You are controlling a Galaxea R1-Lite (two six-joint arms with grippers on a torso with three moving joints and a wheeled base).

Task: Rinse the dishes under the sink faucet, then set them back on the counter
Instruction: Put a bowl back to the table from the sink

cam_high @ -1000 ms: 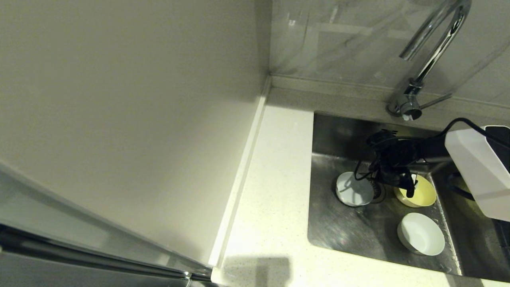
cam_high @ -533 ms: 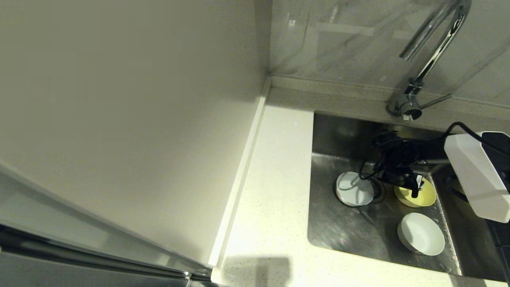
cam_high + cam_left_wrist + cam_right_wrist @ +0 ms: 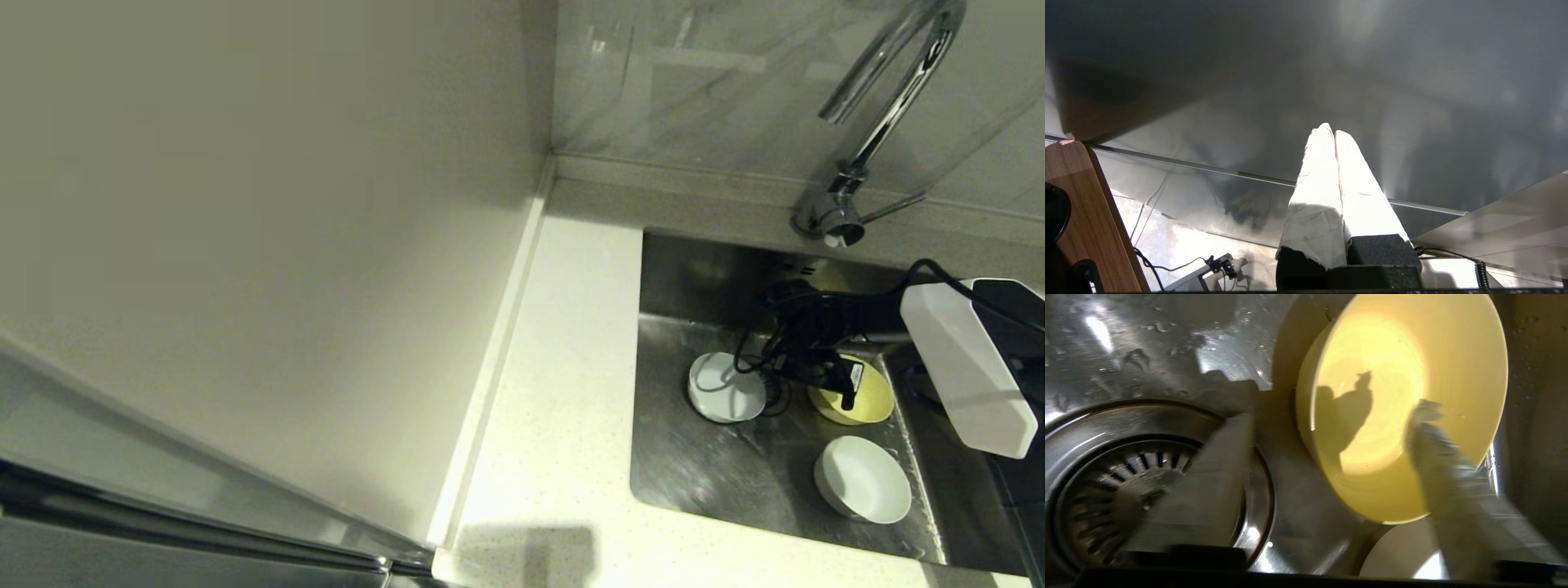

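Reaching down into the sink [image 3: 678, 482], the right gripper [image 3: 1331, 457] hangs with its fingers apart, straddling the near-left rim of the yellow bowl [image 3: 1396, 396]: one finger [image 3: 1437, 457] is over the bowl's inside, the other [image 3: 1216, 477] is outside, above the drain strainer [image 3: 1090, 490]. Neither finger looks pressed on the rim yet. The left gripper [image 3: 1335, 143] is parked away from the sink, facing a dark glossy panel, its fingers together and holding nothing.

All three dishes lie on the sink floor. The bluish-white bowl [image 3: 722, 388] sits left of the strainer, the yellow bowl right of it, and the white bowl [image 3: 864, 480] nearer, just beside the yellow one. The worktop [image 3: 555, 408] to the left carries none of them.

The likely trouble is the grip itself. The rim is thin, smooth and probably wet, so a pinch that closes too shallow could let the bowl slip or tip as it lifts. The outer finger also hangs close to the strainer, and the white bowl is so near that a skidding yellow bowl would knock it.

The arm and its cables hide part of the strainer and the far edge of the yellow bowl in the head view. The faucet [image 3: 886, 114] is cut off at the top, and whether water is running cannot be told. The right side of the sink is hidden behind the arm's white housing.
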